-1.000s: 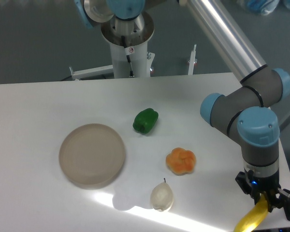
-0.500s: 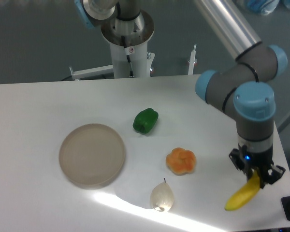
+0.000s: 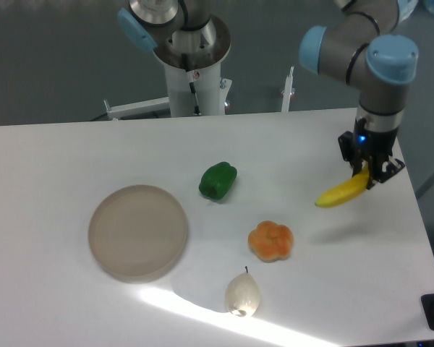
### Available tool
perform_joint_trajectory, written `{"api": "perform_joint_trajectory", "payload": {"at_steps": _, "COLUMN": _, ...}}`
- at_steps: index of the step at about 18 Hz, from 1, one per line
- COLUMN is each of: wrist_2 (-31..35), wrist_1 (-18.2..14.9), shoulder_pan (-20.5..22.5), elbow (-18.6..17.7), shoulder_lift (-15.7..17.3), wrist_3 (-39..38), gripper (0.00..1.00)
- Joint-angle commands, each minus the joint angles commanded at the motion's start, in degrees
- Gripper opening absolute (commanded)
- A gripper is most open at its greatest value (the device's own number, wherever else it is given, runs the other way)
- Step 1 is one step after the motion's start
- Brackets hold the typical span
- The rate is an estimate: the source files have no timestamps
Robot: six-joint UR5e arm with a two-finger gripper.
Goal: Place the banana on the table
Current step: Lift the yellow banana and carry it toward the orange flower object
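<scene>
The white tabletop carries a round beige plate, an orange lobed fruit, a green pepper and a pale pear. At the right side, the tool is clamped on one end of the banana, which hangs above the tabletop.

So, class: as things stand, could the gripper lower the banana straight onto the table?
Probably yes. The gripper holds the banana by one end above a bare patch of table; the orange fruit sits well off to the side, so nothing blocks the way down.
</scene>
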Motion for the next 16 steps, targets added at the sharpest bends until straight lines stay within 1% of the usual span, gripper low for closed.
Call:
{"api": "perform_joint_trajectory", "payload": {"at_steps": 3, "wrist_2": 0.0, "wrist_1": 0.0, "shoulder_pan": -0.09, "elbow": -1.31, "shoulder_lift": -0.09, "wrist_3": -1.93, "gripper": 0.28}}
{"api": "perform_joint_trajectory", "payload": {"at_steps": 6, "wrist_2": 0.26, "wrist_1": 0.18, "shoulder_pan": -1.22, "elbow": -3.68, "shoulder_lift": -0.17, "wrist_3": -8.5, "gripper": 0.25}}
{"api": "perform_joint_trajectory", "payload": {"at_steps": 11, "wrist_2": 0.62, "wrist_1": 0.44, "shoulder_pan": -1.76, "elbow": -6.5, "shoulder_lift": -0.7, "wrist_3": -11.6, "gripper": 0.25}}
{"api": "perform_joint_trajectory", "payload": {"at_steps": 12, "wrist_2": 0.7, "wrist_1": 0.79, "shoulder_pan": -2.28, "elbow": -7.11, "shoulder_lift": -0.79, "wrist_3": -11.95, "gripper": 0.25}}
{"api": "perform_joint_trajectory", "payload": {"at_steps": 15, "wrist_2": 0.79, "wrist_1": 4.73, "shoulder_pan": -3.07, "elbow": -10.01, "shoulder_lift": -1.58, "wrist_3": -12.04, "gripper": 0.25}}
{"api": "perform_joint_trajectory", "payload": {"at_steps": 16, "wrist_2": 0.88, "wrist_1": 5.18, "shoulder_pan": -3.16, "elbow": -10.63, "shoulder_lift": -1.76, "wrist_3": -12.13, "gripper": 0.25}}
